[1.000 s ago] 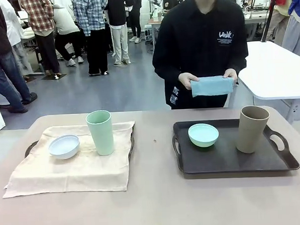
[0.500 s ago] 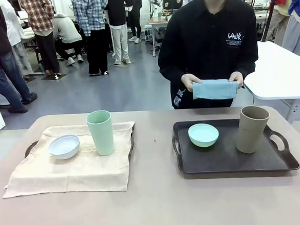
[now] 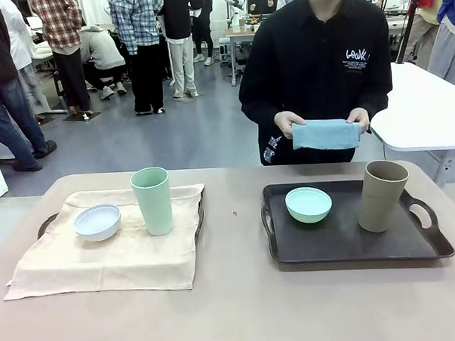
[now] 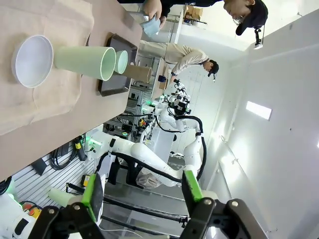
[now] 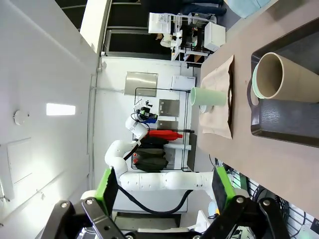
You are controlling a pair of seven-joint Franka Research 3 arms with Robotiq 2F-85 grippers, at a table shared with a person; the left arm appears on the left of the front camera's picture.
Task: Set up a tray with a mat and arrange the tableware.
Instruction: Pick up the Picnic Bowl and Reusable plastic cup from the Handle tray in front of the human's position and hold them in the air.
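Note:
A beige mat (image 3: 110,251) covers the left tray (image 3: 45,224); on it stand a white bowl (image 3: 97,221) and a pale green cup (image 3: 152,200). The dark right tray (image 3: 344,241) is bare and carries a mint bowl (image 3: 308,204) and a tan cup (image 3: 382,195). At the far side a person holds a folded blue cloth (image 3: 325,134) in both hands, above the table edge. My left gripper (image 4: 142,194) hangs open away from the table, the white bowl (image 4: 32,60) and green cup (image 4: 84,60) far off. My right gripper (image 5: 164,186) is open too, the tan cup (image 5: 286,77) distant.
A white side table (image 3: 421,109) stands at the back right. Several people stand in the room behind. Bare tabletop (image 3: 233,306) runs between the two trays and along the near edge.
The person has shifted slightly to the right with the blue cloth in hand. The trays and tableware have not moved.

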